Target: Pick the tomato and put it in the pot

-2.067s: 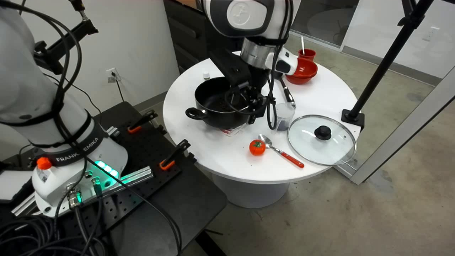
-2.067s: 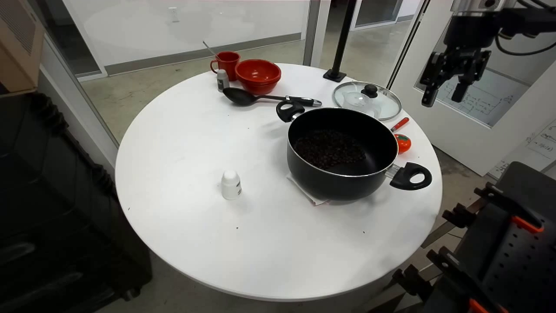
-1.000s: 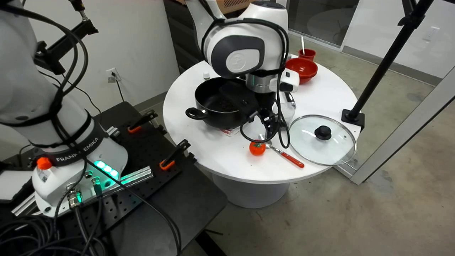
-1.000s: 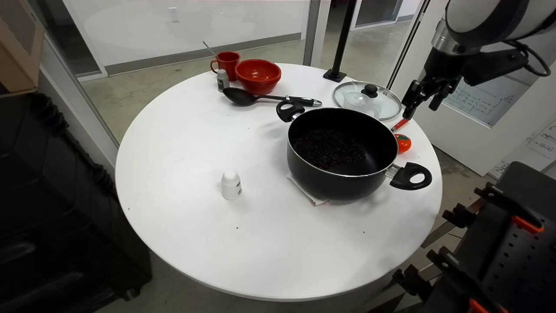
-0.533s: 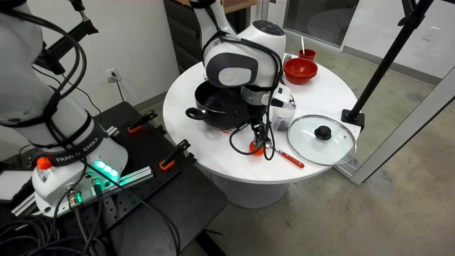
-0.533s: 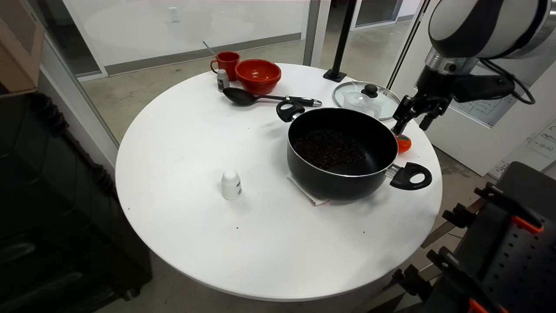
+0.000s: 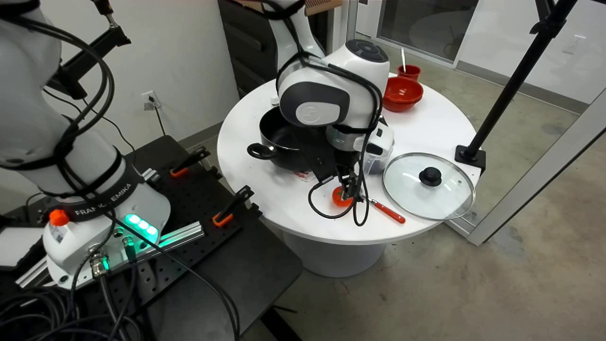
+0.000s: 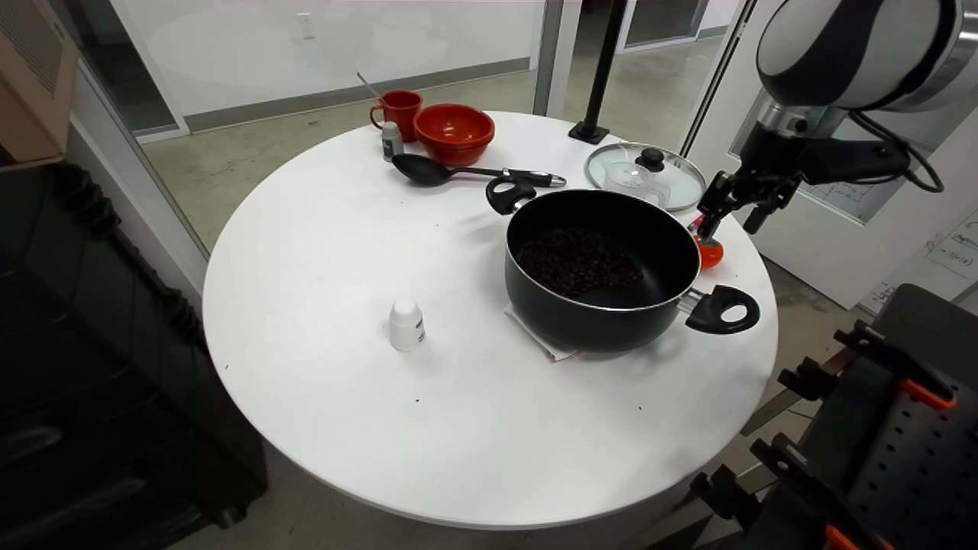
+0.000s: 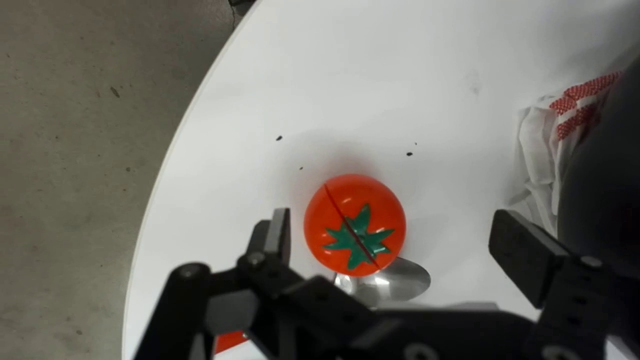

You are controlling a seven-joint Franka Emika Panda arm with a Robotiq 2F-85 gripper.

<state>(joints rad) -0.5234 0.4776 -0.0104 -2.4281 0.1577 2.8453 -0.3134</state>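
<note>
The red tomato [image 9: 352,207] with a green leaf mark rests on the white table, overlapping a spoon's bowl in the wrist view. It also shows in both exterior views [image 7: 339,198] [image 8: 711,254], partly hidden by the gripper or the pot. My gripper [image 9: 395,240] is open and empty, low over the tomato. In the wrist view the tomato is between the fingers, closer to the left finger [image 9: 280,235] and apart from both. The wide black pot [image 8: 588,325] stands beside the tomato on a cloth, with dark bean-like pieces inside. Its dark side [image 9: 605,195] shows in the wrist view.
The spoon [image 9: 400,282] has a red handle [image 7: 389,212]. A glass lid [image 7: 407,189] and a clear cup [image 7: 378,163] are close by. A red-checked cloth [image 9: 540,140] lies under the pot. Red bowls [image 8: 454,134], a black ladle [image 8: 424,169] and a white shaker [image 8: 406,325] are farther off.
My gripper has come down from high beside the pot to just over the tomato, with a small shift toward the spoon handle in the last half second. The tomato and pot have not moved.
</note>
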